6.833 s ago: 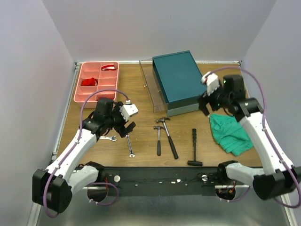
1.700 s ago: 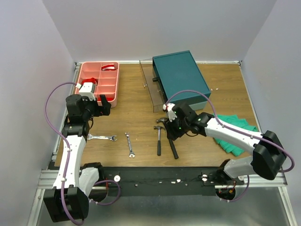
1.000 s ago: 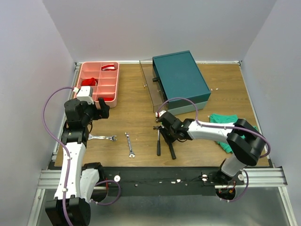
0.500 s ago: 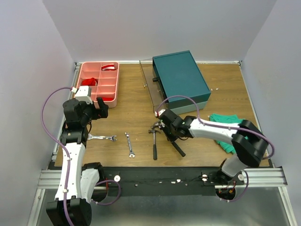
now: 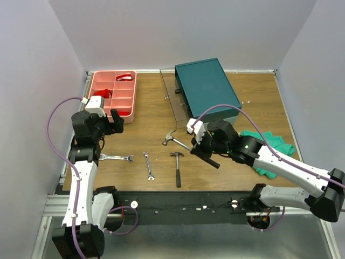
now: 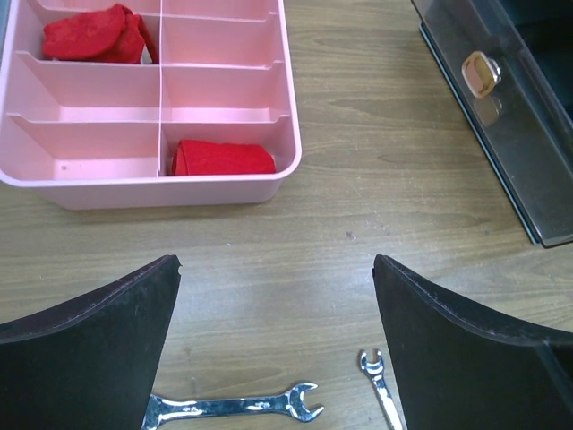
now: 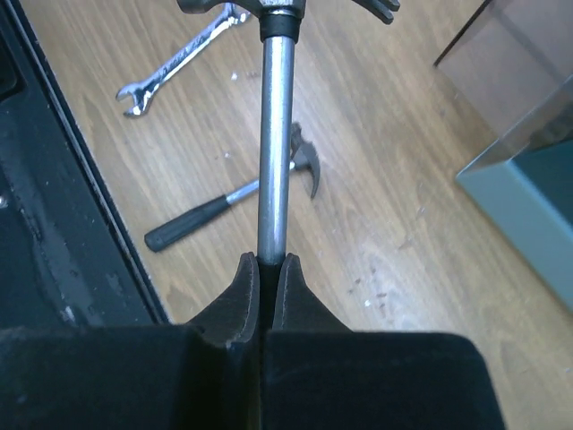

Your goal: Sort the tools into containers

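Note:
My right gripper (image 5: 198, 147) (image 7: 269, 264) is shut on the shaft of a claw hammer (image 5: 178, 142) (image 7: 273, 134), which hangs tilted above the wood, head to the left. A second claw hammer (image 5: 177, 167) (image 7: 224, 206) lies on the table below. Two silver wrenches (image 5: 116, 157) (image 5: 149, 165) lie front left, and both show in the left wrist view (image 6: 233, 408) (image 6: 380, 394). My left gripper (image 5: 116, 121) (image 6: 276, 269) hangs open and empty near the pink tray (image 5: 112, 93) (image 6: 152, 193). The teal box (image 5: 207, 89) with its clear tray (image 5: 175, 102) stands at the back.
Red items (image 6: 224, 159) sit in some of the pink tray's compartments. A green cloth (image 5: 269, 151) lies partly beneath my right arm. The black rail (image 5: 178, 200) runs along the near edge.
The right gripper has shut on one claw hammer and lifted it off the table, having moved left toward the middle of the table. The other hammer was nudged to the left. The left arm has moved up and to the left.

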`<move>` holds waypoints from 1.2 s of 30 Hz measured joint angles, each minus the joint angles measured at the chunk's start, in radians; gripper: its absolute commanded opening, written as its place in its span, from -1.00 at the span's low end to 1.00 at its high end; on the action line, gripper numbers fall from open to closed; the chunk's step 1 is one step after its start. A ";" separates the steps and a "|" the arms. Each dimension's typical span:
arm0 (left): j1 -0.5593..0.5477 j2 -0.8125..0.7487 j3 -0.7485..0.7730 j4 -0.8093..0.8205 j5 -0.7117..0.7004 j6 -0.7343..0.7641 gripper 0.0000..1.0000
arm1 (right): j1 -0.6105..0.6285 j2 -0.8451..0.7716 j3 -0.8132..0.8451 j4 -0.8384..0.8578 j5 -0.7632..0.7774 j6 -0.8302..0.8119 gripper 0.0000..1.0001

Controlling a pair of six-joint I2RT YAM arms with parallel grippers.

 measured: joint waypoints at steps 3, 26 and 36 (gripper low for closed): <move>0.000 0.008 0.020 0.000 0.000 0.000 0.98 | -0.013 -0.004 0.007 0.051 -0.012 -0.036 -0.99; 0.014 -0.004 0.045 -0.002 0.000 0.003 0.98 | -0.332 0.781 0.797 0.162 0.005 0.410 -0.99; 0.018 0.029 0.045 0.001 0.000 0.000 0.98 | -0.331 0.840 0.830 0.128 0.031 0.464 -0.11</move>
